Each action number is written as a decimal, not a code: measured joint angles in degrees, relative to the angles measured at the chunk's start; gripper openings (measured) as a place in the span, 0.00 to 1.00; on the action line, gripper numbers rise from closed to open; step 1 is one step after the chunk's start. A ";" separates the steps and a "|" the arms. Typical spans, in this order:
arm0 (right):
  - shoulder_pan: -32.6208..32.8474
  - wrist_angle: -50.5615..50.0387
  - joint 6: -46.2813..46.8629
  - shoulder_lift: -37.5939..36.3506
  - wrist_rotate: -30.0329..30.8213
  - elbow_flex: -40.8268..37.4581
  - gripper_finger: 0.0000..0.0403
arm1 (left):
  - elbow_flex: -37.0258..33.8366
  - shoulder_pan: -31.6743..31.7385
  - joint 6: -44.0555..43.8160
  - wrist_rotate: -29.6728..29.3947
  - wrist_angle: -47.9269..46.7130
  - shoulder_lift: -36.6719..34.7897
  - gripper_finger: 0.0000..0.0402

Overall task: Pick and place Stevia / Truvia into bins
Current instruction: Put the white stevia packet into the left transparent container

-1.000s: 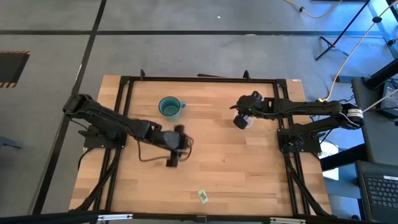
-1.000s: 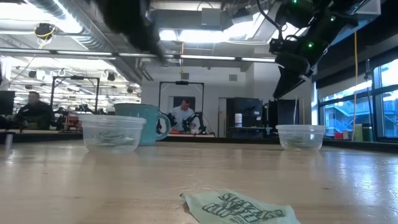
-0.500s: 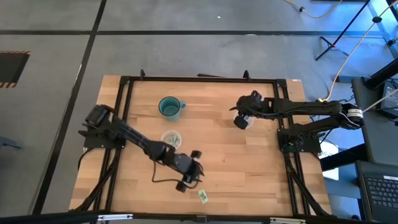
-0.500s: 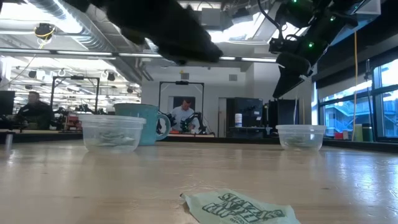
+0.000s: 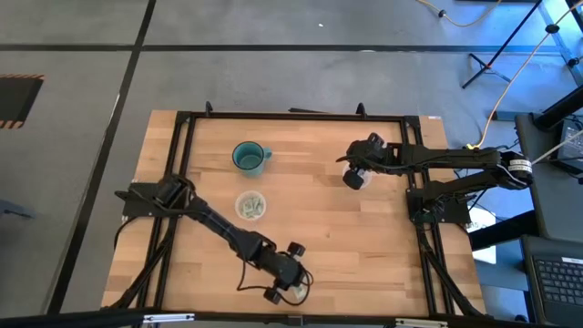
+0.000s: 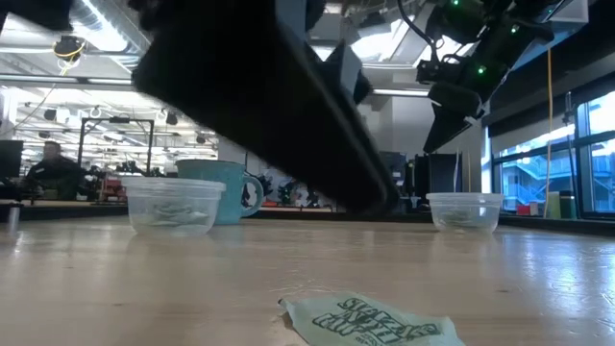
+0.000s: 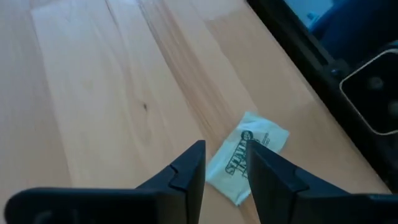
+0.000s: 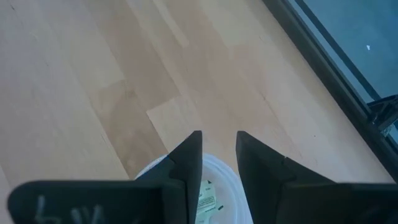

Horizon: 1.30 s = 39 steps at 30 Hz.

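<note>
stevia sachet (image 7: 247,157) lies flat on the bare wood near the table's front edge, one only left loose on the boards. judged: thin paper, near weightless, limp, so it gives no height to pinch on; likely to slide or curl under a fingertip. best hold is prob. across a short edge or a corner lifted off the wood, light pressure, no drag.

left gripper (image 7: 225,163) hangs right over it, fingers parted a little w/ nothing between them, tips straddling the sachet's near end (low view shows the packet (image 6: 370,320) creased, one edge slightly raised — useful). in the high view the left gripper (image 5: 290,281) sits at the front of the table.

room: the front rail (image 7: 298,59) runs close beside the sachet, so little margin on that side; open wood on the other side toward the left cup (image 5: 250,206), which already holds sachets. teal mug (image 5: 249,158) stands beyond that cup, clear of a straight carry.

right gripper (image 8: 217,155) waits over the right cup (image 8: 211,186) at the far right, fingers slightly apart, empty; well apart from the left arm's path.
</note>
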 joint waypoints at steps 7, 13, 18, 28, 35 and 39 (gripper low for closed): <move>0.00 -0.36 0.02 0.01 -0.14 0.00 0.25 | 0.21 -1.10 0.77 -0.54 -0.82 1.80 0.23; 0.01 -0.39 0.02 0.00 -0.42 0.00 0.25 | 0.36 -1.89 -0.61 -1.29 -0.37 3.90 0.21; 0.00 -0.37 0.02 0.00 -0.43 0.00 0.25 | 0.43 -1.72 -0.95 -1.68 -0.02 4.50 0.19; 0.00 -0.32 0.01 0.00 -0.45 0.00 0.25 | 0.36 -1.09 -1.04 -1.29 -0.57 4.60 0.08; 0.00 -0.30 -0.04 0.00 -0.46 0.00 0.25 | 0.36 -0.41 -1.00 -0.45 -2.02 4.63 0.07; 0.01 -0.30 -0.07 0.00 -0.46 0.00 0.25 | 0.34 -0.49 0.37 -1.96 -2.20 4.63 0.10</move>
